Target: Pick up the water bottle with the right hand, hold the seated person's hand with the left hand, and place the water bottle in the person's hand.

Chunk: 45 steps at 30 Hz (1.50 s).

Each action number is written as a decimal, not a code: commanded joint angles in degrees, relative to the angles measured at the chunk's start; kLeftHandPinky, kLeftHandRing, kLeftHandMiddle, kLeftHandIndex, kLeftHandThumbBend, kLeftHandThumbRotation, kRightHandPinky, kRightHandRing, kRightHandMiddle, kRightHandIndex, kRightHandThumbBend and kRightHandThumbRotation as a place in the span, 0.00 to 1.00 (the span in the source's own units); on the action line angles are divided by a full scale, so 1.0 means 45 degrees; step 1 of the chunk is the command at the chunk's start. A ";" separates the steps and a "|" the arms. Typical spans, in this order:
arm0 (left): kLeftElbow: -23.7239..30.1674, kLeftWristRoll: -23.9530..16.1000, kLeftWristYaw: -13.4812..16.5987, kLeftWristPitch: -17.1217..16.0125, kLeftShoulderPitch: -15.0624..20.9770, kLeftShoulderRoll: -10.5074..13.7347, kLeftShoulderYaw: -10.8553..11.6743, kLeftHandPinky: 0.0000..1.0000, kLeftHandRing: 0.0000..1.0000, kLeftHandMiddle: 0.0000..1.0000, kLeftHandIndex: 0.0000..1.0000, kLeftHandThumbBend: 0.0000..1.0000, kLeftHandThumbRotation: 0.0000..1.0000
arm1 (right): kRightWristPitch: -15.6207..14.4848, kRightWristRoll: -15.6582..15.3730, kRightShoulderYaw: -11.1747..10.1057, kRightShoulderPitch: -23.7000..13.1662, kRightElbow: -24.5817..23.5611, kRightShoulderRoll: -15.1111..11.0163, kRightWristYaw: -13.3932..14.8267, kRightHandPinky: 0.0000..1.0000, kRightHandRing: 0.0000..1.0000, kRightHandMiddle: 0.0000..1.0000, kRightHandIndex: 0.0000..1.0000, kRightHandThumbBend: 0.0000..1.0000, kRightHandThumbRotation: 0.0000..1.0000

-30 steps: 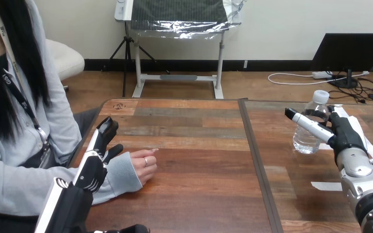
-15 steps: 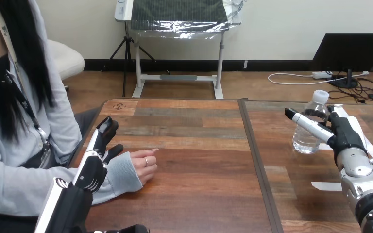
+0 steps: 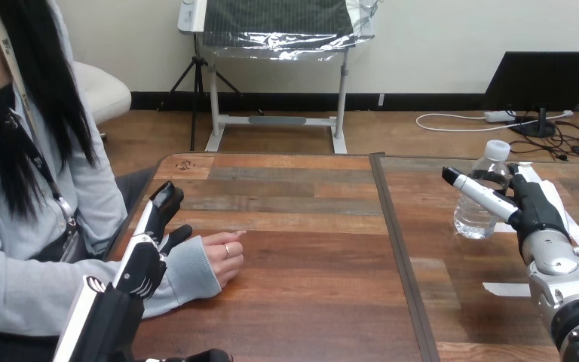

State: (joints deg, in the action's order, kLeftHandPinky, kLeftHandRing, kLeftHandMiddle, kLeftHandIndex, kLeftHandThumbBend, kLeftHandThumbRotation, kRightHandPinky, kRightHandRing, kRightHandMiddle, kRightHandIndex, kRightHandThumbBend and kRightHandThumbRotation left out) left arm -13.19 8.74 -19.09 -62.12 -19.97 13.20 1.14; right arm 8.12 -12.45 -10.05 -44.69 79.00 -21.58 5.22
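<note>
Right hand (image 3: 537,215), fingers straight, flanks water bottle (image 3: 476,219) on wooden table (image 3: 309,260); left hand (image 3: 145,260) open by person's hand (image 3: 222,255).

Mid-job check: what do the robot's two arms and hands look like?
The left hand is black with white back shells and black-and-white jointed fingers; the left forearm looks dark with a white edge. The right hand has the same build, on a silver right forearm.
</note>
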 commanded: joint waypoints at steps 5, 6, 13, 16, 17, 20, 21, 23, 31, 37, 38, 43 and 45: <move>0.0528 0.0186 0.0072 -0.0076 0.0468 0.0231 0.0183 0.91 1.00 1.00 1.00 1.00 0.56 | 0.0451 -0.0095 0.0143 -0.0992 -0.0195 0.0101 0.0109 0.90 0.95 1.00 1.00 1.00 0.58; 0.0537 0.0178 0.0085 -0.0050 0.0462 0.0216 0.0181 0.91 1.00 1.00 1.00 1.00 0.56 | 0.0454 -0.0078 0.0129 -0.0999 -0.0199 0.0102 0.0092 0.90 0.95 1.00 1.00 1.00 0.58; 0.0558 0.0361 -0.0039 0.0067 0.0505 0.0304 0.0053 0.91 1.00 1.00 1.00 1.00 0.56 | 0.0550 -0.0159 0.0204 -0.0985 -0.0209 0.0083 0.0156 0.90 0.95 1.00 1.00 1.00 0.59; 0.0499 0.0401 -0.0082 0.0027 0.0558 0.0299 0.0028 0.92 1.00 1.00 1.00 1.00 0.56 | 0.0561 -0.0153 0.0202 -0.0985 -0.0211 0.0077 0.0153 0.90 0.95 1.00 1.00 1.00 0.59; 0.0488 0.0409 -0.0093 0.0020 0.0569 0.0297 0.0024 0.92 1.00 1.00 1.00 1.00 0.56 | 0.0561 -0.0151 0.0202 -0.0986 -0.0211 0.0075 0.0150 0.90 0.95 1.00 1.00 1.00 0.58; 0.0476 0.0539 -0.0139 0.0049 0.0604 0.0258 -0.0036 0.92 1.00 1.00 1.00 1.00 0.55 | 0.0540 -0.0200 0.0252 -0.0992 -0.0209 0.0064 0.0185 0.89 0.94 0.99 1.00 1.00 0.57; 0.0420 0.0508 -0.0140 0.0006 0.0645 0.0239 -0.0028 0.92 1.00 1.00 1.00 1.00 0.55 | 0.0520 -0.0235 0.0284 -0.0995 -0.0208 0.0054 0.0200 0.89 0.94 0.99 1.00 1.00 0.57; 0.0351 0.0462 -0.0148 -0.0051 0.0692 0.0220 -0.0009 0.92 1.00 1.00 1.00 1.00 0.55 | 0.0500 -0.0273 0.0315 -0.0998 -0.0205 0.0041 0.0214 0.89 0.94 0.99 1.00 1.00 0.57; 0.0279 0.0238 -0.0057 -0.0108 0.0752 0.0113 0.0073 0.92 1.00 1.00 1.00 1.00 0.55 | 0.0546 -0.0247 0.0252 -0.0968 -0.0206 0.0022 0.0260 0.88 0.94 0.99 1.00 1.00 0.59; 0.0328 0.0161 0.0009 0.0015 0.0719 0.0083 0.0100 0.92 1.00 1.00 1.00 1.00 0.56 | 0.0563 -0.0107 0.0132 -0.0934 -0.0209 0.0016 0.0113 0.90 0.95 0.99 1.00 1.00 0.59; 0.0320 0.0163 0.0012 0.0015 0.0722 0.0084 0.0100 0.91 1.00 1.00 1.00 1.00 0.57 | 0.0569 -0.0097 0.0123 -0.0930 -0.0210 0.0015 0.0093 0.90 0.95 0.99 1.00 1.00 0.59; 0.0216 0.0183 -0.0072 -0.0051 0.0798 0.0195 0.0084 0.91 1.00 1.00 1.00 1.00 0.57 | 0.0634 -0.0059 0.0101 -0.0897 -0.0218 0.0014 0.0053 0.91 0.96 0.99 1.00 1.00 0.58; 0.0206 0.0137 -0.0047 -0.0051 0.0810 0.0185 0.0111 0.91 1.00 1.00 1.00 1.00 0.58 | 0.0642 -0.0080 0.0127 -0.0882 -0.0217 0.0007 0.0070 0.91 0.96 1.00 1.00 1.00 0.58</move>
State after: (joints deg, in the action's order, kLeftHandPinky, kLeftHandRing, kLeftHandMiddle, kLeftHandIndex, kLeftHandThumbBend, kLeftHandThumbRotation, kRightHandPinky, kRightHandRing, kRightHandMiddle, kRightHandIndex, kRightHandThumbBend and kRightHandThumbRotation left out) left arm -13.21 9.44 -19.44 -61.87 -19.71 13.39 1.07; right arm 9.09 -13.13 -9.47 -44.69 79.00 -21.58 5.45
